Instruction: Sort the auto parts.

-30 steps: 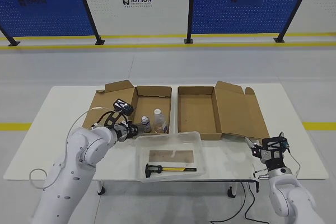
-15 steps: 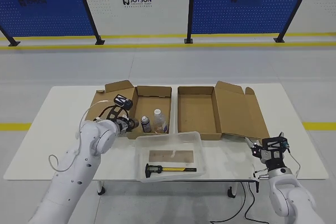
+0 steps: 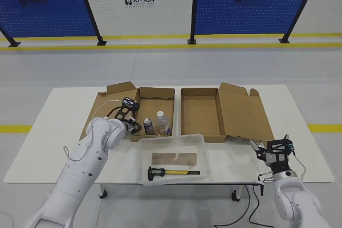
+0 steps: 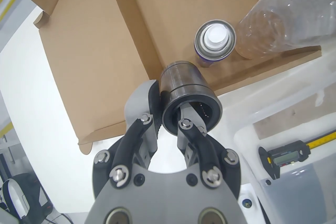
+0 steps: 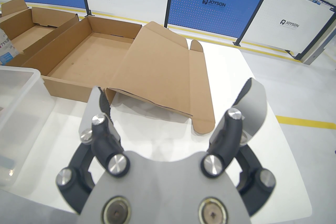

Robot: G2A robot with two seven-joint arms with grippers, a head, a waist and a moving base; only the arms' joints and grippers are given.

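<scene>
The white table (image 3: pixel 45 142) shows open top along its left edge, along its right edge and in a strip at the near edge. Two opened cardboard boxes sit side by side on the far half. The left box (image 3: pixel 155 102) has its flap lying out toward the left edge, and the right box (image 3: pixel 200 114) spreads its flap toward the right edge. A clear plastic bin (image 3: pixel 171 138) stands at the middle of the near edge, close against both boxes' near walls; whether it touches them I cannot tell. In the left box, by the near wall, a clear bottle (image 3: pixel 162 122) and a spray can (image 3: pixel 148 126) stand upright, close together, with brown floor showing beyond them. A caliper (image 3: pixel 171 171) lies in the bin, its long axis parallel to the near edge. The left gripper (image 4: pixel 170 104) pinches the wall of a steel bearing sleeve (image 4: pixel 187 99), one finger outside and one in the bore. It is over the left box's near wall, just beside the can. The sleeve's long axis runs out in line with the fingers, pointing into the box. From above, the sleeve is hard to pick out beside the arm. The right gripper (image 5: pixel 174 89) is spread wide above the near right corner of the table
</scene>
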